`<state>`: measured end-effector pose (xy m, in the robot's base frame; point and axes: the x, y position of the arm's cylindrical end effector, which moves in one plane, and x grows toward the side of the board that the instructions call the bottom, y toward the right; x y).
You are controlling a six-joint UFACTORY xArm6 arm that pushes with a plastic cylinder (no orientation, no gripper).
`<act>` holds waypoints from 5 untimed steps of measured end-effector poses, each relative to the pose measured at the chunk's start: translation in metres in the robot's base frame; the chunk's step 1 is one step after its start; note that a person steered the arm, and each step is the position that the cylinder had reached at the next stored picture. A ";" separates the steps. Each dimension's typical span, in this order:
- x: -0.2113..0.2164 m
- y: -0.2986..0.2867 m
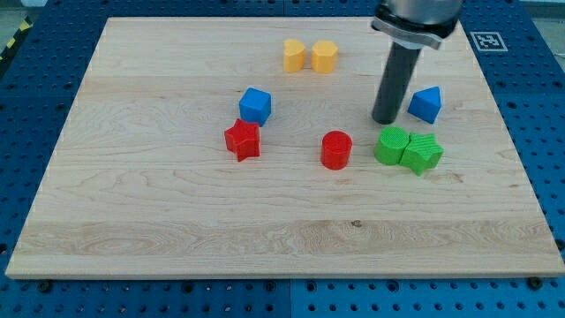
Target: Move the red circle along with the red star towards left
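The red circle (336,149) stands near the middle of the wooden board (177,221). The red star (243,140) lies to its left, just below a blue cube (255,105). My tip (385,120) is down on the board to the upper right of the red circle, apart from it. It stands just above the green circle (392,146) and left of the blue triangular block (425,104).
A green star (422,154) touches the green circle on its right. Two yellow blocks (294,55) (324,56) sit side by side near the view's top. The board's edges border a blue perforated table (547,132).
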<state>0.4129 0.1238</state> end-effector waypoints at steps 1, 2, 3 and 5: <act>0.024 -0.006; 0.054 -0.006; 0.069 -0.006; 0.064 -0.072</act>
<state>0.4765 0.0514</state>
